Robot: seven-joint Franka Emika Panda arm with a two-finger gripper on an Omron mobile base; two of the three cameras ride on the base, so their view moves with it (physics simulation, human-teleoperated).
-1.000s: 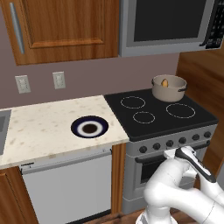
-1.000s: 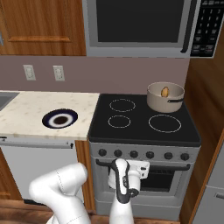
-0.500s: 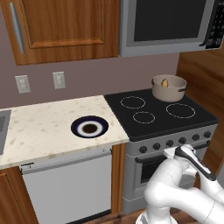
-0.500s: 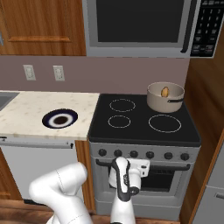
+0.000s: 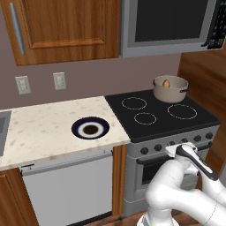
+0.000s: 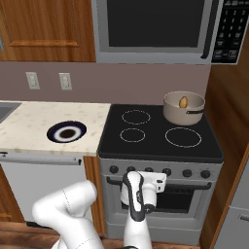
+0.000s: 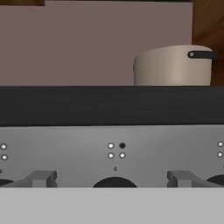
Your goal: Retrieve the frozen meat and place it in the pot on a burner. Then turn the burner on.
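The beige-grey pot stands on the stove's back right burner. Inside it lies the frozen meat, a small orange-yellow lump. My gripper is low in front of the stove's control panel, level with the row of knobs. Its fingertips stand wide apart, open, on either side of a dark knob near the middle of the row. I cannot tell whether they touch it. The white hand covers part of the panel.
A dark blue-rimmed plate lies on the marble counter left of the stove. The microwave and wood cabinets hang above. A wooden wall closes the stove's right side. The oven door is below the hand.
The hand has crept slightly up and closer to the knob row; the pot, the meat and the plate have stayed put.
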